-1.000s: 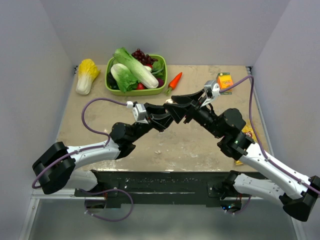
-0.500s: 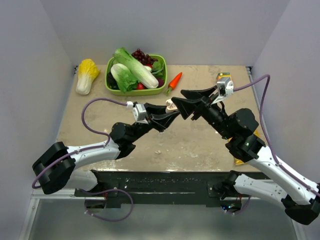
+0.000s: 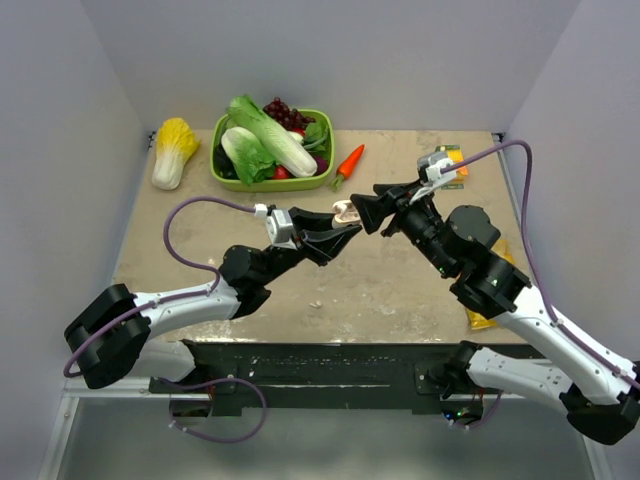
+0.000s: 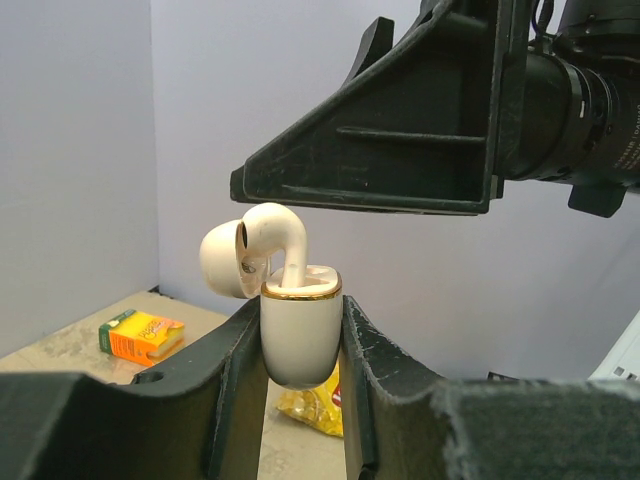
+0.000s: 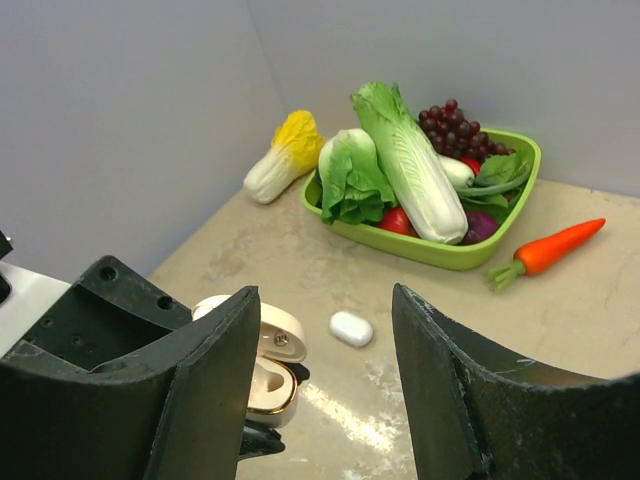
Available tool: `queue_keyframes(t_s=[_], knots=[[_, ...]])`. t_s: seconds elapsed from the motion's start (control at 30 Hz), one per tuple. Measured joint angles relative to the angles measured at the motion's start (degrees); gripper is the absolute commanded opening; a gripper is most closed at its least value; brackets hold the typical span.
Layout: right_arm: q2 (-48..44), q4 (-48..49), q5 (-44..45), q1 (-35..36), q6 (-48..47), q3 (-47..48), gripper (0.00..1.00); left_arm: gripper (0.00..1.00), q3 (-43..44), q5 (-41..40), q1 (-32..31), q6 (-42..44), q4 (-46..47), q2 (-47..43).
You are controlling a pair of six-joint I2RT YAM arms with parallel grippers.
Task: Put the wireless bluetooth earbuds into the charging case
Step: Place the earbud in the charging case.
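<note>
Though carton [image 4: 140,335] print is unreadable, left end effector [image 3: 345,216] clamps charging case [image 4: 300,340] and right end effector [image 5: 322,300] gapes wide.

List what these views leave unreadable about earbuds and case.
Left wrist: inside of the charging case, behind its rim; only one earbud shows.
Right wrist: part of the case, behind a finger of the right tool; white bit on table too small to identify.
Top external: earbuds too small.

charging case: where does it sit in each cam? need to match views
Top external: charging case at centre, between the two arms' tips.
Left wrist: case at centre, upright, lid open.
Right wrist: case at lower left.
Shared landmark: the left gripper clamping it.
</note>
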Motion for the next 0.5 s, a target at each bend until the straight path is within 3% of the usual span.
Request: queue_keyframes(t_s=[0.5], knots=[[0.72,-1.6,-1.11,0.02,-0.5,0.0,0.59,0.0,-0.31,0.24,0.0,0.04,0.0,0.0]])
